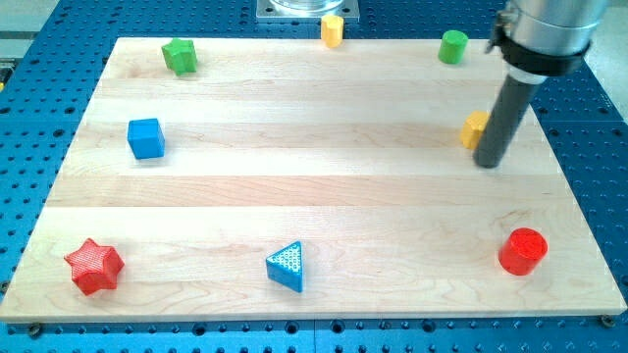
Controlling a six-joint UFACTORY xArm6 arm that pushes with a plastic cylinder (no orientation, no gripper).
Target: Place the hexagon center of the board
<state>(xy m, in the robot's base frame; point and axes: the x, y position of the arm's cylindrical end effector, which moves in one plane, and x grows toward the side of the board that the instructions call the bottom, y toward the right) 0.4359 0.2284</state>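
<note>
A yellow block [475, 127], likely the hexagon, lies near the board's right edge, partly hidden behind the rod. My tip [489, 163] rests on the wooden board [314, 196] just below and to the right of it, touching or nearly touching it. A second yellow block [333, 29] sits at the view's top edge, near the middle.
A green star [180, 55] is at top left and a green cylinder [452, 46] at top right. A blue cube [145, 138] is at left. A red star [93, 266], a blue triangle [287, 266] and a red cylinder [522, 251] lie along the bottom.
</note>
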